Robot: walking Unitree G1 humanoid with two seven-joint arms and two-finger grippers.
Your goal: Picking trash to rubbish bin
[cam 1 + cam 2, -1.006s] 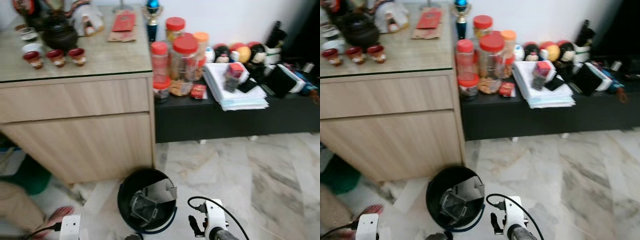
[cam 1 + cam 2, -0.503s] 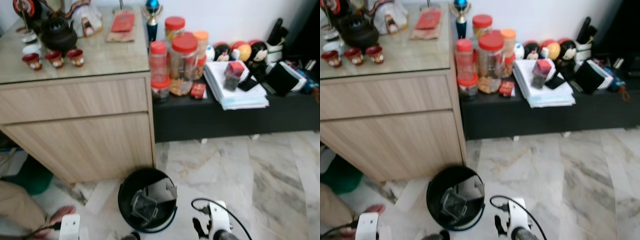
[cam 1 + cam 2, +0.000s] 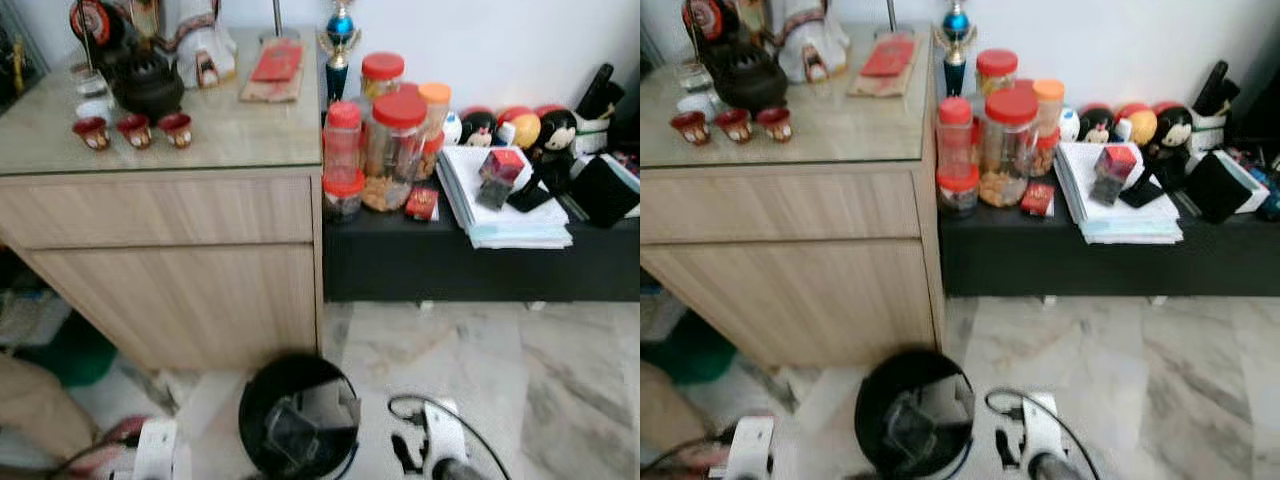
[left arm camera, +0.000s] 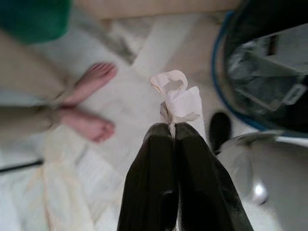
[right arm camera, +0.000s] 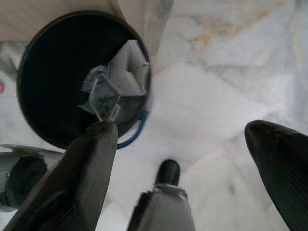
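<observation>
Paper scrap (image 4: 175, 98), light and limp, sits pinched in your left gripper (image 4: 173, 126); right gripper (image 5: 180, 139) gapes empty by the bin (image 5: 43, 62).

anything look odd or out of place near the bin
A person's bare feet stand on the floor close to the left gripper, which is shut on a crumpled white paper scrap beside the black bin. The bin already holds clear plastic packaging. Nothing looks spilled.
</observation>
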